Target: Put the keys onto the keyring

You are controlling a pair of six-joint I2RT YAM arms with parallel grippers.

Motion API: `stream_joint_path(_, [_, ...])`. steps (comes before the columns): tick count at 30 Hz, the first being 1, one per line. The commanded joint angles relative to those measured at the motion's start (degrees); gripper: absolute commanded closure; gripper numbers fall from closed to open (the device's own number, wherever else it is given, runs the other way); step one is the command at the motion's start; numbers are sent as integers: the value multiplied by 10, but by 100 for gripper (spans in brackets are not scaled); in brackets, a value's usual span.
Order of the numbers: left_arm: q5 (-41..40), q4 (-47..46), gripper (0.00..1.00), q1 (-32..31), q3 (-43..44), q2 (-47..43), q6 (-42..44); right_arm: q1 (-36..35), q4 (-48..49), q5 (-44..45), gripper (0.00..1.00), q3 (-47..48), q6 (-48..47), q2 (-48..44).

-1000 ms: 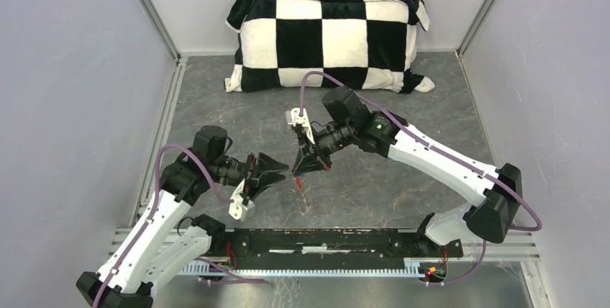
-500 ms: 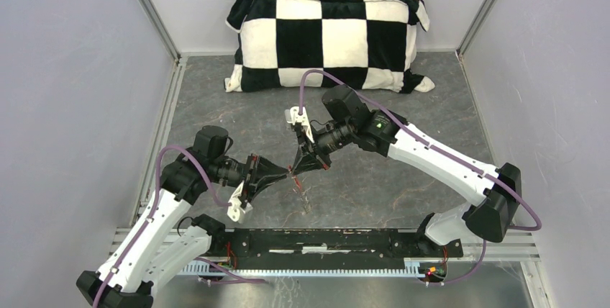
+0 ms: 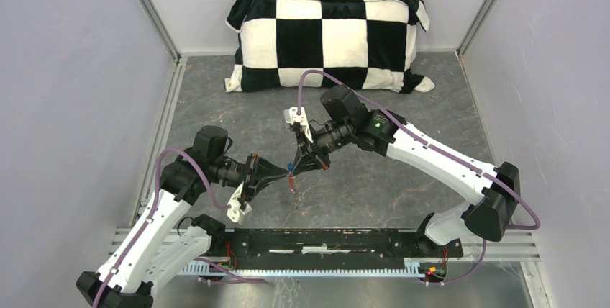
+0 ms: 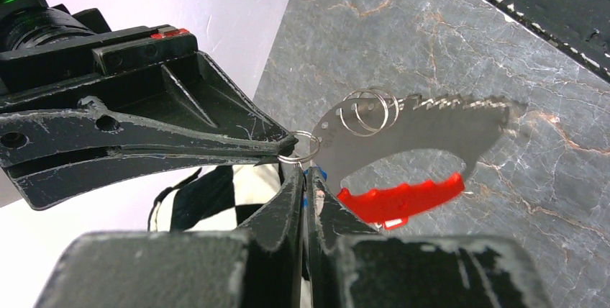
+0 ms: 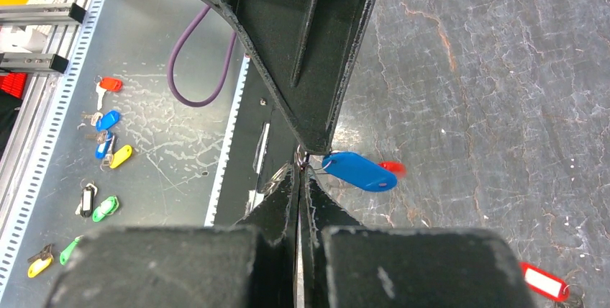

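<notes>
Over the middle of the table my two grippers meet tip to tip. My right gripper point(image 3: 296, 166) point(image 5: 301, 169) is shut on a small silver keyring point(image 4: 301, 151). From linked rings point(image 4: 367, 110) hangs a flat silver toothed piece point(image 4: 424, 124) with a red strip point(image 4: 403, 200), blurred. My left gripper point(image 3: 286, 172) point(image 4: 308, 173) is shut on the end of a blue tag point(image 5: 360, 171), right under the keyring. A thin wire loop joins the tag to the spot where the tips meet. No key blade shows on the blue tag.
A red-and-white tag point(image 5: 544, 281) lies on the grey table near the right arm. Several coloured tagged keys point(image 5: 108, 119) lie on the metal shelf beyond the black rail point(image 3: 324, 239). A checkered pillow point(image 3: 327, 38) lies against the back wall.
My left gripper stayed right by the right gripper's tips and closed its jaws from wide open. The right arm stayed nearly still; the hanging piece shifted slightly left.
</notes>
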State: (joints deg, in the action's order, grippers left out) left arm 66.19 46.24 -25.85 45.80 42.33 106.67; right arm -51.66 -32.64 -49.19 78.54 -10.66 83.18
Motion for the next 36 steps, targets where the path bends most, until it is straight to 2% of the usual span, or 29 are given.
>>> stream_joint_path(1, [13,-15,95,-2,8,-5,20,-2,36,3,100,6,12,-10])
stream_joint_path(6, [-8,-182,98,-2,-64,-64,-83,-2,113,22,100,-41,59,-33])
stream_joint_path(8, [-18,-247,98,-2,-98,-88,-96,-2,166,36,100,-65,93,-47])
stream_joint_path(14, [-46,-271,98,-2,-144,-125,-41,-2,306,71,100,-136,181,-81])
stream_joint_path(25, [-108,-370,98,-2,-190,-138,-32,-2,445,142,100,-237,263,-129])
stream_joint_path(30, [-107,-365,98,-2,-181,-140,-72,-3,471,154,100,-259,275,-135])
stream_joint_path(36, [-23,-181,80,-2,-107,-120,-75,-3,442,159,100,-249,249,-135])
